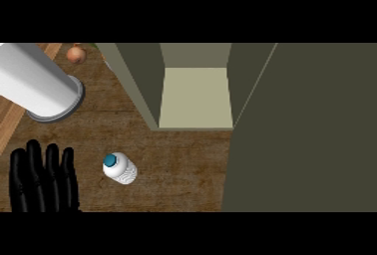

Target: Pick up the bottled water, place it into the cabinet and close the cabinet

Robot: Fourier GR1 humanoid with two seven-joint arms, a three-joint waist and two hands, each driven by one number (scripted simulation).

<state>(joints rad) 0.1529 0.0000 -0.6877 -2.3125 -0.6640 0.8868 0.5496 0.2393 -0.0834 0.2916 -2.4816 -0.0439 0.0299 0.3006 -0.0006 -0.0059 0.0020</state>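
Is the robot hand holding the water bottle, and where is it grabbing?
Nothing is held. The left hand is open with straight fingers, apart from the bottled water sitting on the counter. No right hand shows.

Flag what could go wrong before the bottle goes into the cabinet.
1. The bottled water stands upright just right of the open left hand, not yet held; a sideways brush could tip it.
2. The cabinet opening is narrow between its walls; the bottle might clip an edge.
3. No right hand shows near the open door.
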